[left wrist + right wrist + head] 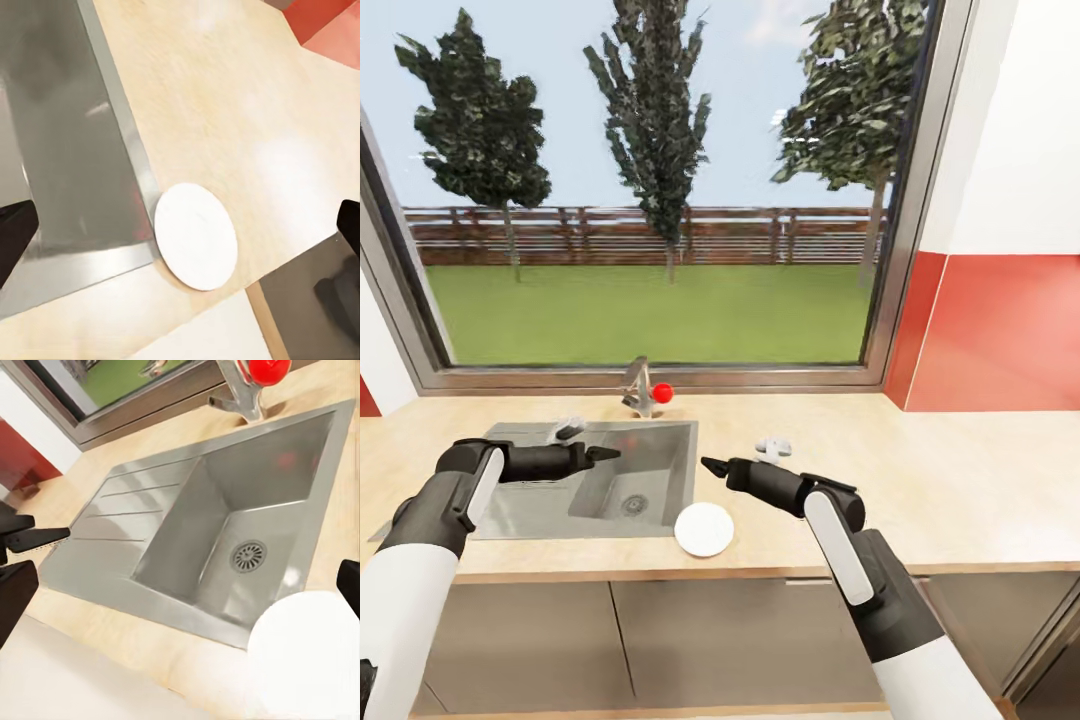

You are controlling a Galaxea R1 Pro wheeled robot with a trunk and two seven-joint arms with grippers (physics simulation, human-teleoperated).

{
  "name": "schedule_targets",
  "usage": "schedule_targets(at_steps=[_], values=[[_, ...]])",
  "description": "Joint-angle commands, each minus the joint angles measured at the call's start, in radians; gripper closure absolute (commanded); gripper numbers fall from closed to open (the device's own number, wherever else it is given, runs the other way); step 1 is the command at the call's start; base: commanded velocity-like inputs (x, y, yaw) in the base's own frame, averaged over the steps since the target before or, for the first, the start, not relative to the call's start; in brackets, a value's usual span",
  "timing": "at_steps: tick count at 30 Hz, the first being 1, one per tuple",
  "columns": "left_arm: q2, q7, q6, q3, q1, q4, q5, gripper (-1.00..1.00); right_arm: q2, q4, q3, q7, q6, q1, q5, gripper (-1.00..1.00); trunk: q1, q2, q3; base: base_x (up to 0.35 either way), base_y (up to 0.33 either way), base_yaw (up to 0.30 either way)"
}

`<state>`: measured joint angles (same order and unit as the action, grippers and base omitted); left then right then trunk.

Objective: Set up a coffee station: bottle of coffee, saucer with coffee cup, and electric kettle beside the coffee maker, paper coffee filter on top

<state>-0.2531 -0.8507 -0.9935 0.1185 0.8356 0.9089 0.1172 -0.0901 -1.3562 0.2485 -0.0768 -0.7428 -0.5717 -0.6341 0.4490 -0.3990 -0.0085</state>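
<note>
The robot faces a light wooden counter (960,480) under a wide window (650,180) that looks onto grass, trees and a fence. A steel sink (590,480) is set into the counter, with its drainboard on the robot's left and the basin with a round drain on the right. A tap (640,388) with a red knob (662,393) stands behind the basin.

The saucer (704,529), a plain white disc, lies flat on the counter at its front edge, just beside the sink's front right corner. In the left wrist view the saucer (196,237) touches or nearly touches the sink rim; the pictures do not settle which. Nothing sits on it. The small white object (773,446) behind the right forearm is part of the arm, mounted at its wrist.

The left gripper (605,455) hangs over the drainboard, pointing right, its fingers looking drawn together to a point. The right gripper (712,465) hangs over the counter just right of the basin, pointing left toward the other, above and behind the saucer. Its fingers also taper together. Both hold nothing. In each wrist view the dark fingertips (15,600) sit at opposite edges of the frame.
</note>
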Motion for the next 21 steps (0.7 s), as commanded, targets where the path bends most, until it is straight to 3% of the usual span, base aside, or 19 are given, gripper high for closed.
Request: schedule_targets(at_steps=[1, 6, 7, 14, 21], values=[[0.0, 0.001, -0.007, 0.001, 0.0, 0.0, 0.005, -1.0, 0.0, 0.006, -0.001, -0.005, -0.004, 0.0, 0.005, -1.0, 0.001, -0.001, -0.001, 0.331, 0.0, 0.0], [0.006, 0.001, -0.005, 0.001, 0.0, -0.009, 0.006, -1.0, 0.0, 0.034, -0.001, -0.005, -0.004, 0.0, 0.004, -1.0, 0.001, -0.001, -0.001, 0.229, 0.0, 0.0], [0.007, 0.001, -0.003, 0.002, 0.0, -0.02, 0.006, -1.0, 0.0, 0.228, -0.002, -0.005, -0.004, 0.0, 0.004, -1.0, 0.001, -0.001, -0.001, 0.061, 0.0, 0.0], [0.016, -0.001, 0.002, -0.001, -0.001, -0.08, 0.007, -1.0, -0.002, 0.26, 0.0, -0.004, -0.004, 0.0, 0.007, -1.0, 0.001, -0.001, -0.001, 0.013, 0.0, -0.006], [0.036, -0.002, 0.003, -0.006, -0.001, -0.119, 0.009, -1.0, -0.002, 0.345, 0.001, -0.004, -0.004, 0.002, 0.004, -1.0, 0.001, -0.001, 0.002, 0.0, 0.0, -0.227]])
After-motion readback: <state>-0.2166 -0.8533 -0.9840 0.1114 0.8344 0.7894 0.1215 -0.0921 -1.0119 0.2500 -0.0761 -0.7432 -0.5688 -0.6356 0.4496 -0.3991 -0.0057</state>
